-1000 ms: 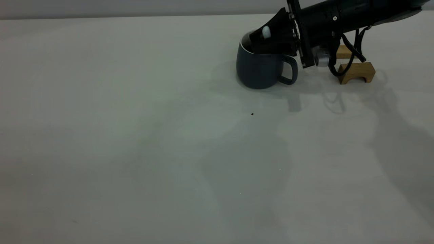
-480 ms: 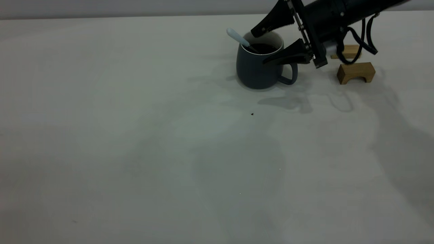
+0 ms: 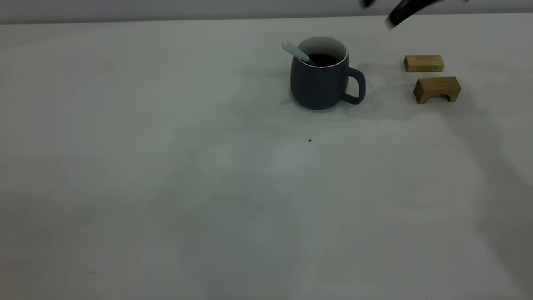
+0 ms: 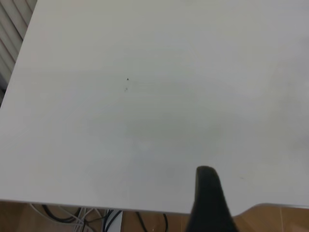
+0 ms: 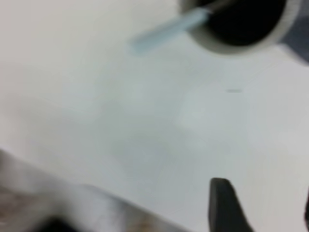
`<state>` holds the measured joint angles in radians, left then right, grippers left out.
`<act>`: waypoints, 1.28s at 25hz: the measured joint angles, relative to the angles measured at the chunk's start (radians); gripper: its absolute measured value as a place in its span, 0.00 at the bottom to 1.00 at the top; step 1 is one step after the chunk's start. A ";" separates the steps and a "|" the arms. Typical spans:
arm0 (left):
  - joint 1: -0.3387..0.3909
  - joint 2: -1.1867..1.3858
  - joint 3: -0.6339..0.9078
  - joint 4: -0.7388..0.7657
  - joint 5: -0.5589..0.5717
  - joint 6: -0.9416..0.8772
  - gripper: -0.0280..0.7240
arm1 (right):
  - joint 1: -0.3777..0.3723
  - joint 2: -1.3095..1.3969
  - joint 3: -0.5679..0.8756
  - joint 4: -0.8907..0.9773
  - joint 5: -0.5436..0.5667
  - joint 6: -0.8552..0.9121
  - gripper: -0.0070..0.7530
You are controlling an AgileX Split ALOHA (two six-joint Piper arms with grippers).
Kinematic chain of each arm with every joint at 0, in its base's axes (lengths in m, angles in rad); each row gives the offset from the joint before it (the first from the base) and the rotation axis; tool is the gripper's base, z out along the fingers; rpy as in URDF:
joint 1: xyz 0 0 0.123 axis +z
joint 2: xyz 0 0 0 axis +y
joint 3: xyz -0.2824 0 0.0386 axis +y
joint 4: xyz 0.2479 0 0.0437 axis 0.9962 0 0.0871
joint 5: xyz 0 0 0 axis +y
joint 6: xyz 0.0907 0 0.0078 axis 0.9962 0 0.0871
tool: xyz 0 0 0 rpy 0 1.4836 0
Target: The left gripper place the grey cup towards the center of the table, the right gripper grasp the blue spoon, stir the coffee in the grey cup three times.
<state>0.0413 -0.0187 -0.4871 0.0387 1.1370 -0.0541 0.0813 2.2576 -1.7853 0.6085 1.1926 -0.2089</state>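
While the near half of the table lies bare except for a dark speck, all objects sit toward the far edge. Cup stands upright right of centre, handle toward the two wooden blocks; same spot as half a second ago. Spoon leans in the cup, bowl down in the coffee, pale handle sticking out over the rim on the side away from the blocks. It is free: nothing touches it. Right gripper has pulled up and back from the cup, where half a second ago its fingers straddled the rim; now only dark tips show at the top edge of the exterior view, holding nothing, spread cannot be judged. Left gripper is away from the cup; its wrist view shows one finger over the table edge, opening not visible.
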 joint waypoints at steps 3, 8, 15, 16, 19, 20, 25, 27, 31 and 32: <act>0.000 0.000 0.000 0.000 0.000 0.000 0.82 | 0.023 -0.111 0.000 -0.162 0.009 -0.033 0.44; 0.000 0.000 0.000 0.000 0.000 0.000 0.82 | 0.050 -0.293 0.001 -0.280 0.025 -0.049 0.26; 0.000 0.000 0.000 0.000 0.000 0.000 0.82 | 0.050 -0.545 0.093 -0.459 0.033 0.143 0.22; 0.000 0.000 0.000 0.000 0.000 0.000 0.82 | 0.050 -0.588 0.137 -0.490 0.035 0.160 0.22; 0.000 0.000 0.000 0.000 0.000 0.000 0.82 | 0.050 -0.715 0.268 -0.566 0.042 0.195 0.22; 0.000 0.000 0.000 0.000 0.000 0.000 0.82 | 0.050 -0.760 0.313 -0.582 0.042 0.201 0.22; 0.000 0.000 0.000 0.000 0.000 0.000 0.82 | 0.050 -0.982 0.518 -0.621 0.045 0.209 0.22; 0.000 0.000 0.000 0.000 0.000 0.000 0.82 | 0.050 -1.084 0.596 -0.628 0.045 0.209 0.22; 0.000 0.000 0.000 0.000 0.000 0.000 0.82 | 0.050 -1.335 0.718 -0.608 0.045 0.214 0.23; 0.000 0.000 0.000 0.000 0.000 0.000 0.82 | 0.050 -1.406 0.743 -0.608 0.045 0.215 0.23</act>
<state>0.0413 -0.0187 -0.4871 0.0387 1.1370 -0.0541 0.1314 0.8514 -1.0428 0.0000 1.2378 0.0064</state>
